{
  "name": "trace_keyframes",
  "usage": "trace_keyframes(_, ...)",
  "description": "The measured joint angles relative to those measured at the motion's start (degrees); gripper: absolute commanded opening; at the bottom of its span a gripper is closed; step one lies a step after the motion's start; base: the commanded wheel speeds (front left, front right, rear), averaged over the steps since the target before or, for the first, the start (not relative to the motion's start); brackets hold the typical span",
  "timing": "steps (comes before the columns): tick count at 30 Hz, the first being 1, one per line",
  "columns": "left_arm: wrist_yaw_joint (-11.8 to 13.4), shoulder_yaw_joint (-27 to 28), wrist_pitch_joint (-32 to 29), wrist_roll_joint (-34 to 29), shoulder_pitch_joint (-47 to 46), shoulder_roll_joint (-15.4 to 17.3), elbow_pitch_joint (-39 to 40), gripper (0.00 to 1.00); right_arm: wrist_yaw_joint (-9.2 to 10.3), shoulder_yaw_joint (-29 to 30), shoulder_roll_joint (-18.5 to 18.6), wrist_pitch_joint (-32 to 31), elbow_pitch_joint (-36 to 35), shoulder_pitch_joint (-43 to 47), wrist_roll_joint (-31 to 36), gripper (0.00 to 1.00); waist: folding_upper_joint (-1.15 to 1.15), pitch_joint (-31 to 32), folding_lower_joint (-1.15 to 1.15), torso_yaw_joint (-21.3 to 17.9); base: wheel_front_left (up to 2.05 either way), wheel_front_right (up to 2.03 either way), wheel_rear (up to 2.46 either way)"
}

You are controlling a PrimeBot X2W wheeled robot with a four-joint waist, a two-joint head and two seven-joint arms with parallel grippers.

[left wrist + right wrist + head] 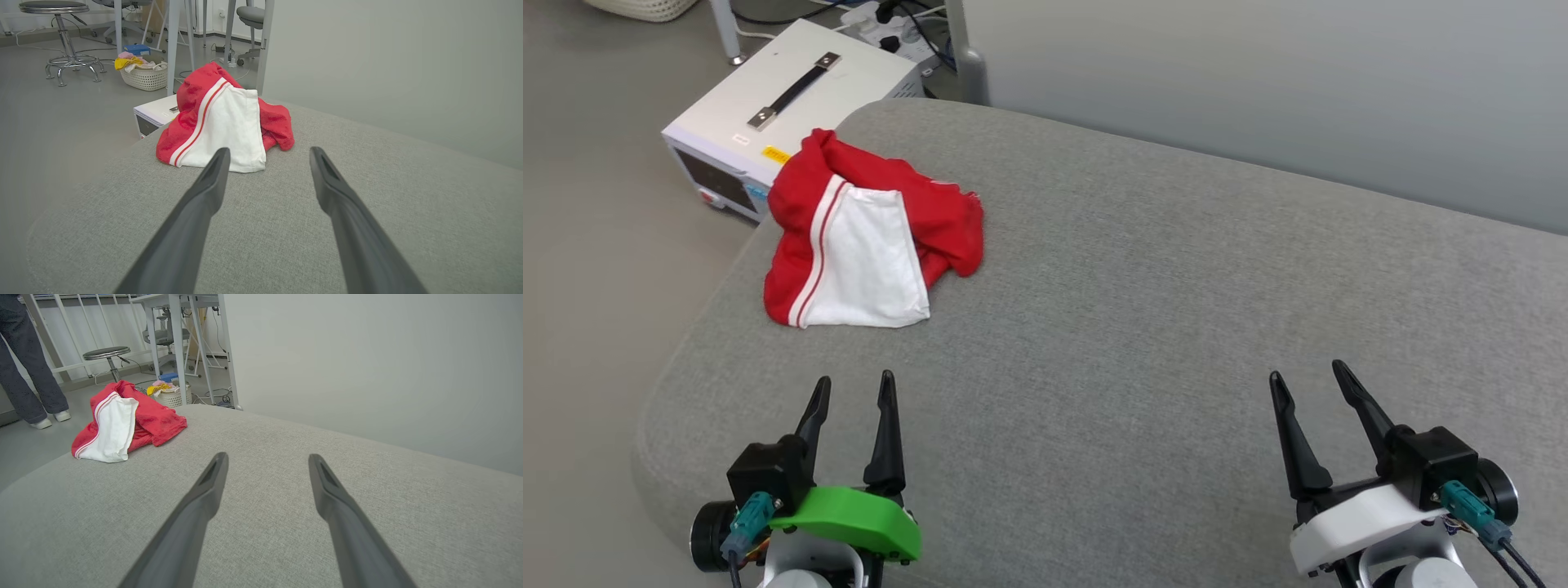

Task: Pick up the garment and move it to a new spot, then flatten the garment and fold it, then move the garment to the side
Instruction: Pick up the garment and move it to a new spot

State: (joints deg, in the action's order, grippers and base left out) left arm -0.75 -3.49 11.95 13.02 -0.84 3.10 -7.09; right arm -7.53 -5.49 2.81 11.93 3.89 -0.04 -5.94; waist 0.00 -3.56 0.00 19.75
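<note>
At the grey surface's (1176,286) far left corner the garment (866,237) lies bunched, apparently not yet picked up; left gripper (855,377) and right gripper (1306,370) gape wide, empty. Every step is left.

A grey fabric-covered surface (1176,327) stands against a plain pale grey wall (1258,82); beside its corner a white box with a black handle (858,82) sits on the grey floor (596,204); farther off are a round stool (53,7), a white basket of cloths (145,77), white table legs (176,347) and a person's legs (45,384)
</note>
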Motion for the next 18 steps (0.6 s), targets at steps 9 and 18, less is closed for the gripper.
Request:
trace_keyframes(9,-0.09,-0.99,1.27,1.26,-0.01,0.00,-0.12,1.00,0.00,-0.89,-0.03,1.30,0.36,-0.01,-0.27,1.00,0.00,-0.71,0.00,7.39,0.00,0.00,0.00)
trace_keyframes(18,-0.10,-1.83,2.41,3.08,-0.10,0.00,-0.21,1.00,0.00,-1.01,-0.03,2.47,0.35,0.00,-0.27,1.00,0.00,-1.92,0.00,12.03,0.00,0.00,0.00)
